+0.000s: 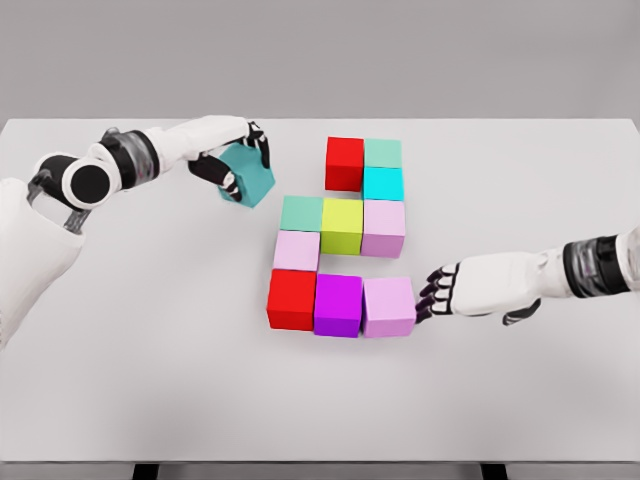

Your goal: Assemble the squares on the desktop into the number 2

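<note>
Several coloured cubes form a partial figure on the white table (150, 380). Top row: a red cube (344, 162) and a mint cube (383, 152), with a cyan cube (383, 183) under the mint one. Middle row: green (302, 212), yellow-green (342, 224), lilac (384, 227). A pale pink cube (296, 250) sits below the green one. Bottom row: red (292, 298), magenta (338, 304), lilac (388, 306). My left hand (232, 160) holds a teal cube (247, 173) tilted above the table, left of the top row. My right hand (436, 290) has relaxed fingers touching the bottom lilac cube's right side.
The table's front edge runs along the bottom of the view, with dark legs (145, 470) below it. A grey wall stands behind the table's far edge.
</note>
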Controlling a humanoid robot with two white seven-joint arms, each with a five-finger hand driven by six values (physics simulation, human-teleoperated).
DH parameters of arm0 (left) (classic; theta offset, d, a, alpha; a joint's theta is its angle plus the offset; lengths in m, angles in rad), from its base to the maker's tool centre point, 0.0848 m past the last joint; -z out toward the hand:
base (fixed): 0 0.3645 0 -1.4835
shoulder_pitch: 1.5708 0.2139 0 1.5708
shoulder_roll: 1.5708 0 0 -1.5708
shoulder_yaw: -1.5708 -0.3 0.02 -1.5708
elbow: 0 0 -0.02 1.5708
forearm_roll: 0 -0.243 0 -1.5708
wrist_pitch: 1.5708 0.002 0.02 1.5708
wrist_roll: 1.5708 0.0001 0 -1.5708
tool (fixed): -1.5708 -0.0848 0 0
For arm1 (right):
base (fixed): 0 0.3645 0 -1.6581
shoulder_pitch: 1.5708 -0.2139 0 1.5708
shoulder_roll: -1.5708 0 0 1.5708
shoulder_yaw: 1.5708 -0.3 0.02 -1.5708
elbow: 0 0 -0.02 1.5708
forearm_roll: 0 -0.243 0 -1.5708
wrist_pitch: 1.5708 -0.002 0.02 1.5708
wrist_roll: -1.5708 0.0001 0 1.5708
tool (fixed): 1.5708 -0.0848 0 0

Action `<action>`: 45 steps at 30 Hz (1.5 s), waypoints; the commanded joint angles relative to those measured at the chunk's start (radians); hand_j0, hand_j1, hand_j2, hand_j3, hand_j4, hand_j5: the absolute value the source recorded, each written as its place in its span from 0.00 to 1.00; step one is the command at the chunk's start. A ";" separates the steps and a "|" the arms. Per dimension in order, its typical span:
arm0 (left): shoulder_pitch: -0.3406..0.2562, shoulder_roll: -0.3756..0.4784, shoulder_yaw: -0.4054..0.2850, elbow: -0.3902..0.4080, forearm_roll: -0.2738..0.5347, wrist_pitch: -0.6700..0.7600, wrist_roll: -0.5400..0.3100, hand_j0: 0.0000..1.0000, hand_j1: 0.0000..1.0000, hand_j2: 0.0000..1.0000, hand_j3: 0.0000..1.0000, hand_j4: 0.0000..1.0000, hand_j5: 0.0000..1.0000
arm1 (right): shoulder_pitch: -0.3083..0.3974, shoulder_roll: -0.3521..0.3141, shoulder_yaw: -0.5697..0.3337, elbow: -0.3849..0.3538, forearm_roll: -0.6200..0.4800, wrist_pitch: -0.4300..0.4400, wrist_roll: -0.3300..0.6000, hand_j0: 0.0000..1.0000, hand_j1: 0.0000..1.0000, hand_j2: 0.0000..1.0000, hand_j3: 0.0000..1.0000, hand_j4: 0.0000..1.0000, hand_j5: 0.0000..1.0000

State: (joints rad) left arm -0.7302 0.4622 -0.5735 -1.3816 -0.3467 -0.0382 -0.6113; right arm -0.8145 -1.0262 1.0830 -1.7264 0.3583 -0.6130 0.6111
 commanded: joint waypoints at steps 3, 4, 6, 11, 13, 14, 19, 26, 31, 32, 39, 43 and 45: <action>-0.015 -0.042 0.001 0.068 0.000 0.000 0.000 0.40 0.40 0.40 0.40 0.40 0.40 | 0.000 -0.002 0.003 -0.025 -0.004 0.002 0.000 1.00 1.00 1.00 1.00 1.00 1.00; -0.020 -0.046 0.001 0.081 0.000 0.001 0.000 0.40 0.40 0.40 0.40 0.40 0.40 | 0.000 -0.002 0.003 -0.027 -0.004 0.002 0.000 1.00 1.00 1.00 1.00 1.00 1.00; -0.031 -0.060 0.000 0.104 -0.002 0.001 0.000 0.40 0.40 0.40 0.40 0.40 0.40 | 0.000 -0.002 0.002 -0.025 -0.004 0.002 0.000 1.00 1.00 1.00 1.00 1.00 1.00; -0.072 -0.102 0.003 0.170 -0.026 0.001 0.000 0.40 0.40 0.40 0.40 0.40 0.40 | -0.005 0.000 0.002 -0.007 -0.005 0.002 0.000 1.00 1.00 1.00 1.00 1.00 1.00; -0.086 -0.117 0.004 0.196 -0.031 0.003 0.000 0.40 0.40 0.40 0.40 0.40 0.40 | -0.008 0.000 0.002 0.007 -0.004 0.002 0.000 1.00 1.00 1.00 1.00 1.00 1.00; -0.089 -0.128 0.004 0.213 -0.031 0.003 0.000 0.40 0.40 0.40 0.40 0.40 0.40 | -0.008 0.000 0.003 0.011 -0.004 0.002 0.000 1.00 1.00 1.00 1.00 1.00 1.00; -0.107 -0.181 0.012 0.268 -0.097 0.003 0.000 0.40 0.40 0.40 0.40 0.40 0.40 | -0.008 -0.002 0.002 0.039 -0.002 0.002 0.000 1.00 1.00 1.00 1.00 1.00 1.00; -0.163 -0.220 0.014 0.365 -0.098 0.001 0.000 0.40 0.40 0.40 0.40 0.40 0.40 | -0.044 -0.049 -0.167 0.125 -0.091 0.002 0.000 1.00 1.00 1.00 1.00 1.00 1.00; -0.169 -0.235 0.012 0.392 -0.109 0.003 0.000 0.40 0.40 0.40 0.40 0.40 0.40 | -0.028 -0.045 -0.337 0.145 -0.136 0.002 0.000 1.00 1.00 1.00 1.00 1.00 1.00; -0.169 -0.241 0.014 0.397 -0.114 0.003 0.000 0.40 0.40 0.40 0.40 0.40 0.40 | 0.006 -0.031 -0.386 0.163 -0.136 0.002 0.000 1.00 1.00 1.00 1.00 1.00 1.00; -0.167 -0.264 0.012 0.398 -0.143 0.024 0.000 0.40 0.40 0.40 0.40 0.40 0.40 | 0.132 -0.057 -0.574 0.232 -0.133 0.002 0.000 1.00 1.00 1.00 1.00 1.00 1.00; -0.167 -0.266 0.014 0.397 -0.150 0.046 0.000 0.40 0.40 0.40 0.40 0.40 0.40 | 0.132 -0.041 -0.572 0.225 -0.134 0.002 0.000 1.00 1.00 1.00 1.00 1.00 1.00; -0.167 -0.266 0.014 0.397 -0.150 0.046 0.024 0.40 0.40 0.40 0.40 0.40 0.40 | 0.130 -0.015 -0.572 0.225 -0.134 0.002 0.000 1.00 1.00 1.00 1.00 1.00 1.00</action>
State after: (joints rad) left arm -0.8959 0.1974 -0.5618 -0.9845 -0.4959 0.0019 -0.6003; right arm -0.6857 -1.0559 0.5159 -1.5013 0.2297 -0.6135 0.6113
